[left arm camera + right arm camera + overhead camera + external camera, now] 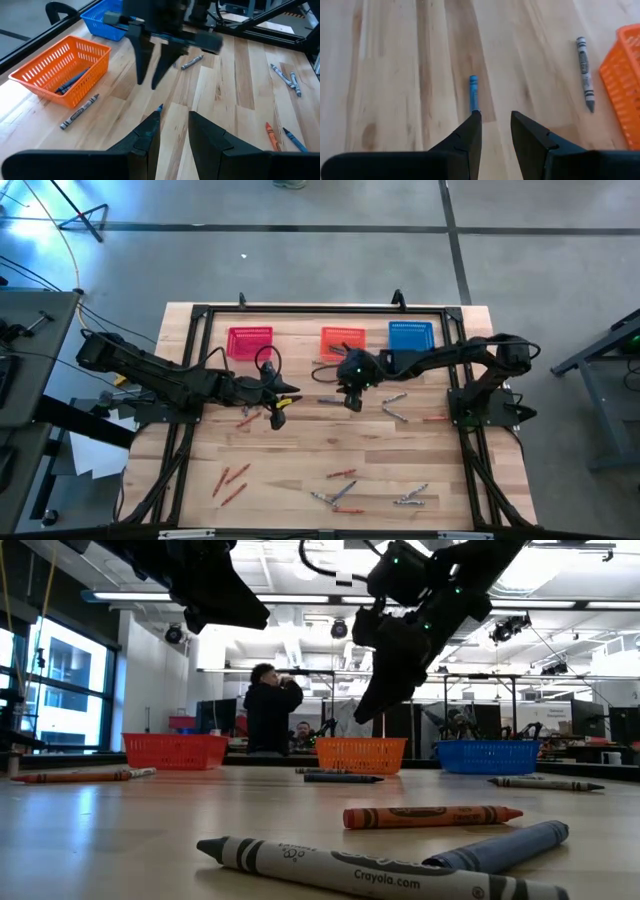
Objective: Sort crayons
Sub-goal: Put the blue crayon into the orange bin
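Reaching arm: right, stretched from the bench's right side toward its middle, wrist pitched down.
Right tool (352, 402): raised off the bench (300, 470), fingers parted, grasping nothing.
Blue crayon (473, 93): flat on the bench just ahead of the right tool's fingertips.
Grey crayon (585, 72): beside the orange basket (342, 340).
Left tool (277, 417): hovering mid-bench, fingers slightly apart, empty.

The high view looks straight down from well above, taking in the whole pale wooden worktop (300, 470). The low view sits at the worktop's surface near its front edge, facing level toward the far edge, where the orange mesh basket (361, 754) stands. The left wrist view looks close across the worktop, sharing that basket (60, 67) with the right wrist view, which faces steeply down at the planks.
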